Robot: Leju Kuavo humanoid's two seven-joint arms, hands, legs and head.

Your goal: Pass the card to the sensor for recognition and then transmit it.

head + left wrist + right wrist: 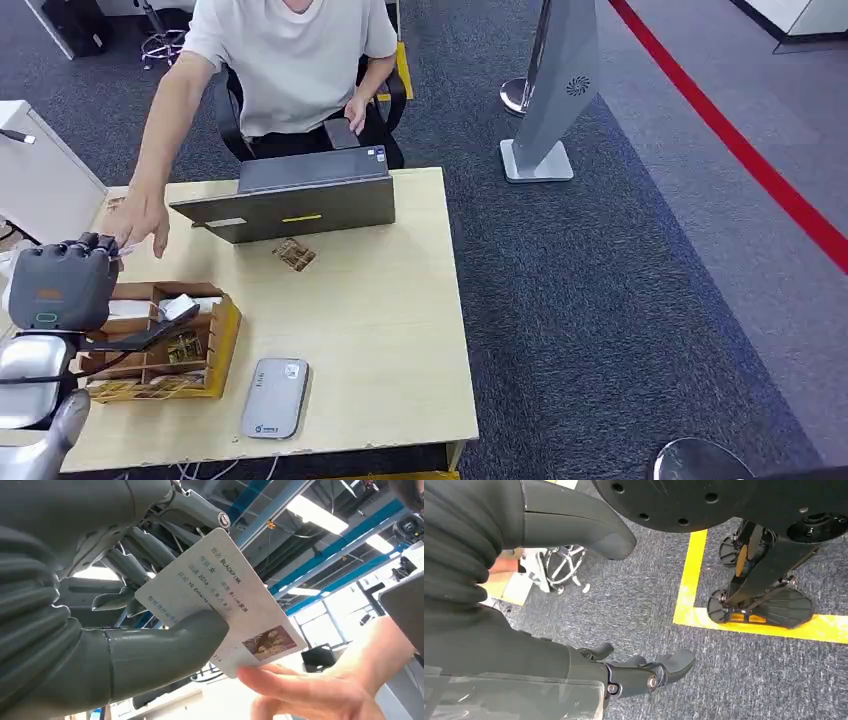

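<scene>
My left hand (pixel 62 285) is raised over the table's left edge and pinches a white printed card (pixel 225 595) between its thumb (pixel 165 650) and its fingers. The card bears text and a small photo. A person's hand (pixel 142 220) reaches across to it, and that person's fingertips (pixel 280 677) touch the card's free corner. The grey flat sensor (pixel 275 397) lies near the table's front edge, right of my left hand. My right hand (pixel 524 650) hangs over grey carpet with its fingers apart, holding nothing.
A wooden organizer box (pixel 160 345) with small items stands just right of my left hand. A dark laptop (pixel 300 195) sits at the back of the wooden table (pixel 380 300), with a small brown item (pixel 294 254) before it. The person sits behind the table.
</scene>
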